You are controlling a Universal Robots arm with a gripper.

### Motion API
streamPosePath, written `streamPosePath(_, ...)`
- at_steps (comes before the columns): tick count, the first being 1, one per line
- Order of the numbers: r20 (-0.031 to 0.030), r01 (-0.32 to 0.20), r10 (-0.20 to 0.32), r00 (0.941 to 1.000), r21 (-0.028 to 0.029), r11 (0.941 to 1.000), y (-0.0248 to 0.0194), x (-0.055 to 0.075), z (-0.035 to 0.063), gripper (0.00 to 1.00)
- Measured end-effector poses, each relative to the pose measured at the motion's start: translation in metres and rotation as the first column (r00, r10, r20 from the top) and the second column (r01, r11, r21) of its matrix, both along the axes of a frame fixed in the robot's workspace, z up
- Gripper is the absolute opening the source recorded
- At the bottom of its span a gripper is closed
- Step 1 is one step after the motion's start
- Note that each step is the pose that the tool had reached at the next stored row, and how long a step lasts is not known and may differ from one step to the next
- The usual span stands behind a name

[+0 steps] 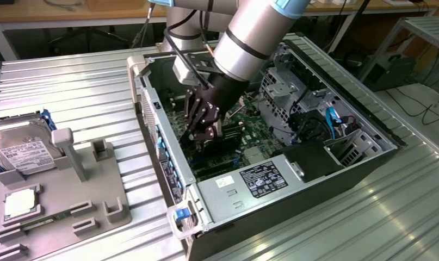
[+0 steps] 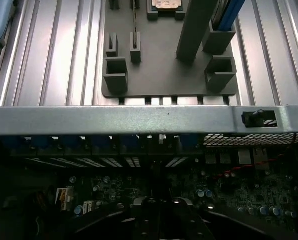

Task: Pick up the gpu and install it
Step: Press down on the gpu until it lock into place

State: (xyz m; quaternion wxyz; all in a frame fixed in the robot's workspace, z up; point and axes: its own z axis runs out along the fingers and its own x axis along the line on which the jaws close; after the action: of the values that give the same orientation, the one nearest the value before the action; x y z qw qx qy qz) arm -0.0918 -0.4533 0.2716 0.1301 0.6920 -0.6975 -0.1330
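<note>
With the arm reaching down into the open black and silver computer case [image 1: 328, 157], the black gripper [image 1: 204, 133] is positioned low over the green motherboard [image 1: 252, 138], close to the case wall that faces the grey parts fixture [image 1: 67, 196]. The fingers are drawn fully together; a dark, flat object stands directly below them at the board, and this appears to be the gpu [image 1: 223, 145], the thin expansion card with a black face, although the pictures do not settle whether the fingers are clamped on it or merely closed above it. Judged from this arrangement, the pick-up is complete and the card has been carried to the slot area, so the task is well advanced; whether the card is fully seated cannot be confirmed. In the wrist view, the silver case wall [image 2: 139, 120] runs across the frame, with the motherboard [image 2: 229, 195] beyond it and the grey fixture [image 2: 159, 70] on the ribbed metal table [image 2: 54, 55] outside the case. The boxy silver hard drive [image 1: 16, 149] with a white label and the small square silver cpu chip [image 1: 19, 202] are at the fixture. White labels are present on the hard drive and on the power supply [image 1: 263, 179] inside the case, but their printing is illegible.
</note>
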Motion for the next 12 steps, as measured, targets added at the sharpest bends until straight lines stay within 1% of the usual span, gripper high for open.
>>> streamPosePath(3,0.0533,0.0,0.0,0.9986,0.0003,1.0,0.0006,-0.0001,-0.0001,0.11)
streamPosePath(4,0.075,0.0,0.0,0.9972,0.0001,1.0,0.001,0.0,-0.0001,0.11)
streamPosePath(6,0.1114,0.0,0.0,0.9938,0.0001,1.0,0.0021,0.0,0.0,0.11)
streamPosePath(7,0.1332,-0.001,0.001,0.9911,0.0,1.0,0.0028,0.0,-0.0001,0.11)
streamPosePath(8,0.148,-0.001,0.001,0.989,0.0,1.0,0.0034,0.0,-0.0001,0.11)
streamPosePath(9,0.1657,-0.001,0.001,0.9862,-0.0002,1.0,0.0041,0.0,-0.0001,0.11)
streamPosePath(10,0.1817,-0.001,0.001,0.9834,-0.0007,1.0,0.0049,0.0,-0.0001,0.11)
streamPosePath(12,0.2175,-0.001,0.001,0.9761,-0.0018,1.0,0.0067,0.0,0.0,0.11)
